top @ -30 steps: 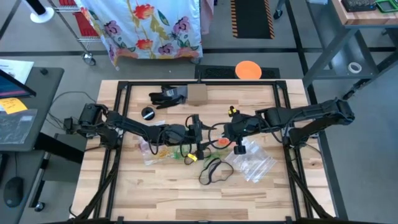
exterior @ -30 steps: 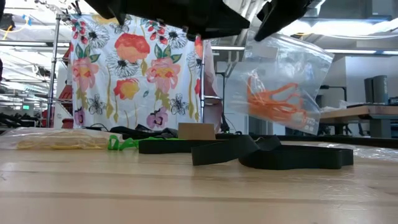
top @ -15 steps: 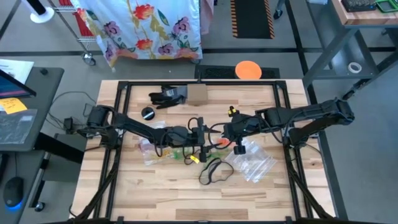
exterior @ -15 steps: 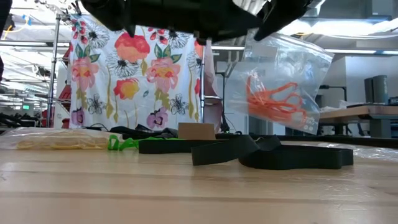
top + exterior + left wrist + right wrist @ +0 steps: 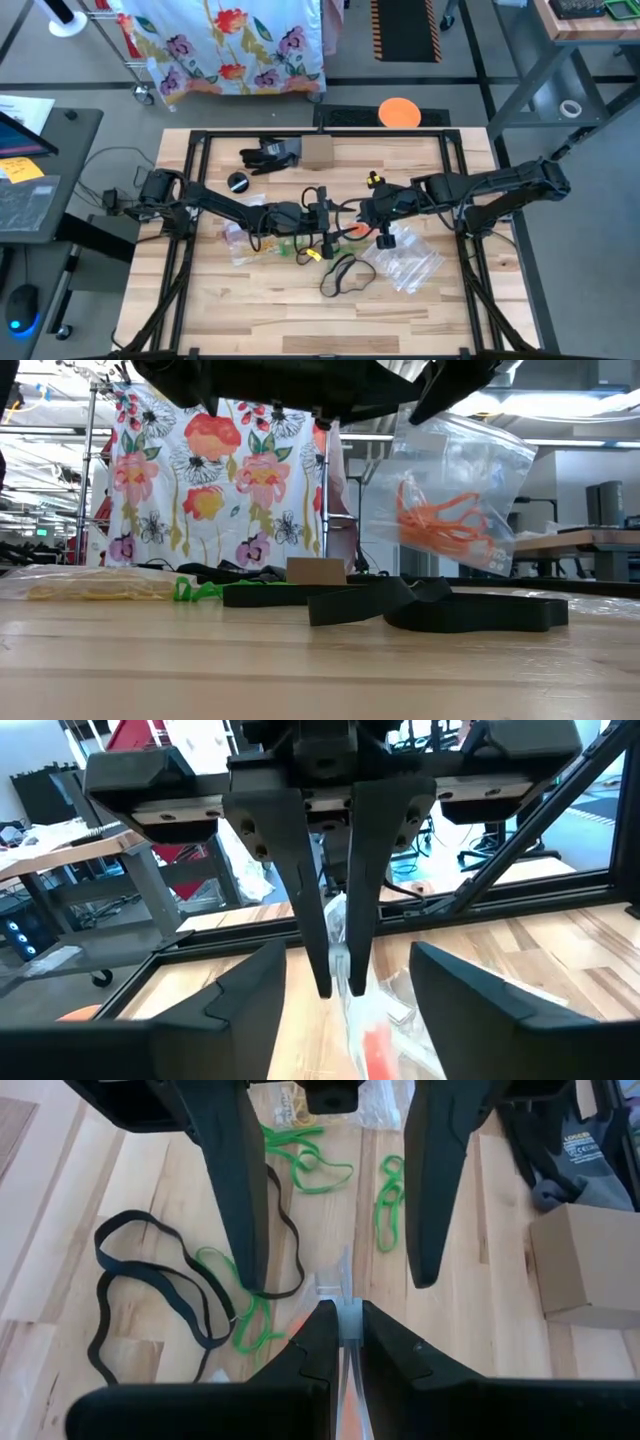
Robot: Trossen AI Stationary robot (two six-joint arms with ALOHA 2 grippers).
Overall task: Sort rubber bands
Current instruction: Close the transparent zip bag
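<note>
A clear zip bag (image 5: 455, 490) with orange rubber bands (image 5: 440, 525) in it hangs above the table's middle from my shut right gripper (image 5: 342, 1330). My left gripper (image 5: 335, 1275) is open and level, and comes from the table's left. Its two fingers (image 5: 235, 1190) stand on either side of the bag's top edge without touching it. Loose green rubber bands (image 5: 300, 1160) and black ones (image 5: 150, 1280) lie flat on the wood below. A second bag holding yellow bands (image 5: 95, 585) lies on the table at the left. My right gripper pinches the bag's top edge (image 5: 338, 1292) between its two fingers, slanting down from the table's right side. The bag hangs below the fingers, clear of the table and somewhat tilted, with the orange bands gathered in its lower part (image 5: 445, 530).
Empty clear bags (image 5: 405, 260) lie right of centre. A cardboard box (image 5: 317, 152), a black glove (image 5: 268, 155) and a small black round thing (image 5: 238, 182) sit toward the far edge. Black frame rails (image 5: 190, 200) run along the table's sides. Bare wood lies along the near edge.
My left gripper has tipped a little and edged closer to the hanging bag, staying open. The bag and my right gripper have kept still.
</note>
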